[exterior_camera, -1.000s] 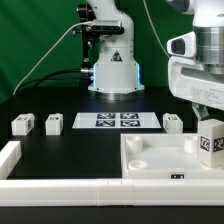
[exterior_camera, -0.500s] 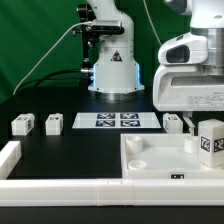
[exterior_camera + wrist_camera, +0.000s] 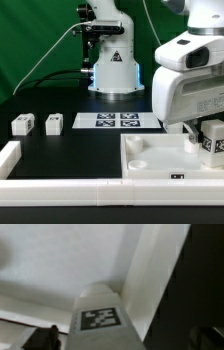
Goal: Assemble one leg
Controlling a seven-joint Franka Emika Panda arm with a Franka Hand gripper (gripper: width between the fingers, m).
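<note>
From the exterior view, the large white square plastic tray with round corner sockets [image 3: 152, 165] lies at the exterior view's right on the black table [image 3: 75, 150]. The only thing I can see in it is the small white block-like plastic leg with a black-and-white square marker [image 3: 213, 143], upright at the tray's near right corner. I cannot tell whether it sits in a socket. The arm's white two-finger gripper [image 3: 210, 132] hangs low over that corner, its fingers reaching down around the leg. Two more small white marked legs [image 3: 22, 125] [image 3: 53, 123] stand side by side at the exterior view's left, well apart from the tray. The thin flat white marker board [image 3: 117, 121] lies between them and the gripper.

In the wrist view, the leg [image 3: 98, 308] runs up the middle with its marker facing the camera, over the tray's white floor [image 3: 50, 263]. A dark finger [image 3: 40, 339] shows to one side with a gap between it and the leg. The jaws stand wider than the leg, clamping nothing
</note>
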